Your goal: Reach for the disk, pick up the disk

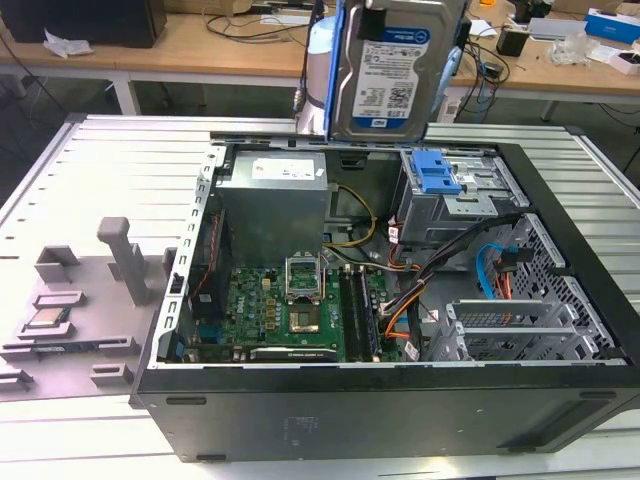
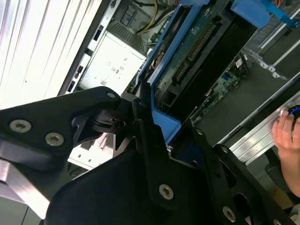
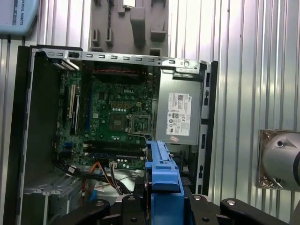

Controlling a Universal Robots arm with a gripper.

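Note:
The disk (image 1: 392, 72), a silver hard drive with a blue-and-white barcode label and blue side rails, hangs upright in the air above the back of the open computer case (image 1: 300, 420). In both wrist views my gripper (image 3: 164, 200) is shut on the disk: its black fingers (image 2: 140, 123) clamp the blue rail (image 3: 163, 169). The second wrist view shows the disk's green circuit-board underside (image 2: 192, 56) edge-on. The top edge of the exterior view cuts off the disk's upper end.
Inside the case are the motherboard (image 1: 290, 305), a grey power supply (image 1: 275, 195) and a drive cage with a blue latch (image 1: 438, 172). A grey fixture (image 1: 70, 300) holding a small processor chip (image 1: 46, 319) lies at the exterior view's left. A person's hand (image 2: 287, 133) rests nearby.

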